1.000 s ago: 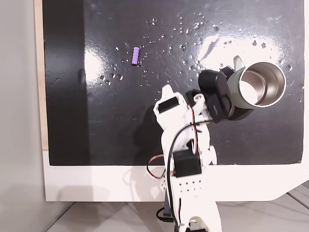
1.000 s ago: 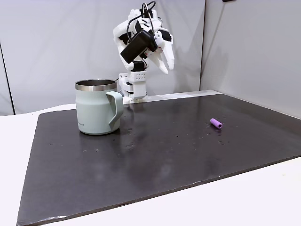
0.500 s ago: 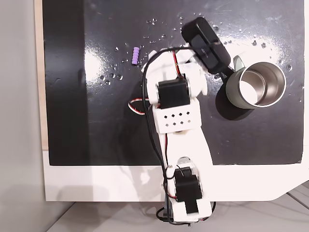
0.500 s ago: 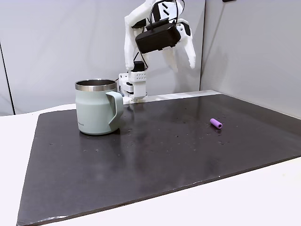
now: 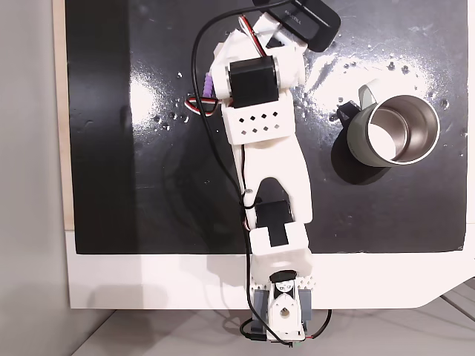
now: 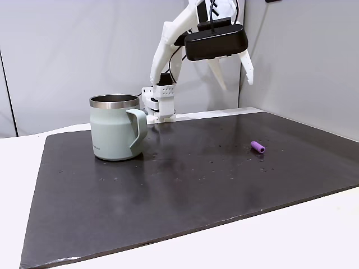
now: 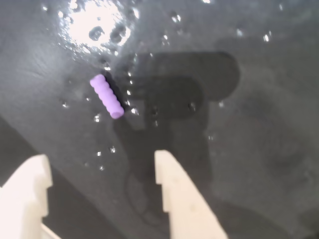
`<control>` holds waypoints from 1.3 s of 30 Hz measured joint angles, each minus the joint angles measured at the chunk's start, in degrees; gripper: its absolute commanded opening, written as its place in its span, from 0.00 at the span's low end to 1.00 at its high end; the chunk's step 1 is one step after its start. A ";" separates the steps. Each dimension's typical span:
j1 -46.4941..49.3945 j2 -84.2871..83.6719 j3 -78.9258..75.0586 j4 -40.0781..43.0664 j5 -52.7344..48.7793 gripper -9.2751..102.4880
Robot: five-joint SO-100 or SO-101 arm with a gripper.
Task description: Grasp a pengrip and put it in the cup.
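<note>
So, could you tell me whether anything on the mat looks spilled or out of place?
Small shiny droplets or specks dot the black mat around the pengrip. The cup stands upright, and nothing looks damaged.

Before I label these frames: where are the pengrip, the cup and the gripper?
pengrip (image 7: 106, 96): wrist view, middle of its ribbed side.
cup (image 6: 112, 136): fixed view, outer wall.
gripper (image 7: 102, 175): wrist view, gap midway between the fingertips.

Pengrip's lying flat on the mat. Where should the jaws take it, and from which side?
Probably from straight above, at the middle of the pengrip, jaws closing across its short width. It lies flat on the mat with bare surface all round, and the open gripper hangs well above it.
</note>
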 measured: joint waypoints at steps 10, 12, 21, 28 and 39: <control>-2.20 -15.73 -13.71 0.00 -8.70 0.29; -4.04 -17.75 -14.77 0.00 -9.14 0.29; -8.53 -29.00 -18.98 0.00 -9.32 0.30; -8.61 -36.47 -22.68 0.00 -9.05 0.30; -8.53 -43.77 -29.09 0.00 -9.05 0.30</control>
